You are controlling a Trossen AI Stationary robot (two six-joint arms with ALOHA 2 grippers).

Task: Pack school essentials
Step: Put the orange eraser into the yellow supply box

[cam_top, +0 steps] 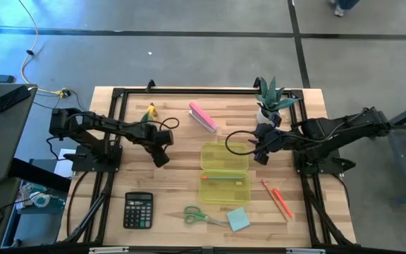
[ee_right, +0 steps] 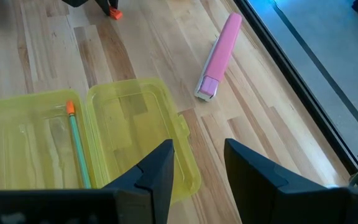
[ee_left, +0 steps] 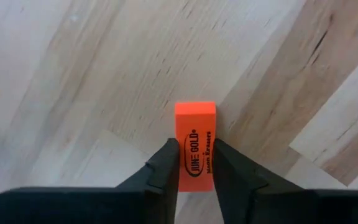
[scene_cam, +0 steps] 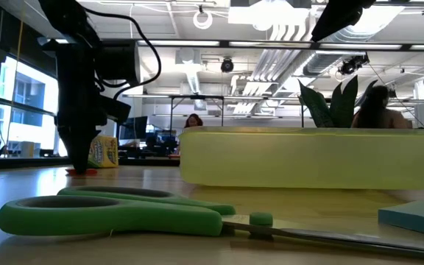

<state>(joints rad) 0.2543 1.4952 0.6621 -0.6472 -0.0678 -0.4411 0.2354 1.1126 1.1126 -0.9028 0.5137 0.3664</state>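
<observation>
One orange eraser (ee_left: 195,145) sits pinched between the two fingers of my left gripper (ee_left: 196,163); my right gripper (ee_right: 199,167) hovers part-open, empty, above one yellow case (ee_right: 143,112).

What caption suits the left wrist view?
Left gripper closing its dark fingers around an orange eraser on the wooden table.

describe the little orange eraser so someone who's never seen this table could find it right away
Start at the open yellow plastic case mid-table, then go to the left arm's hand beside it. The orange eraser sits on the wood between its fingers: a tiny block with dark print, far smaller than the pink stapler.
</observation>
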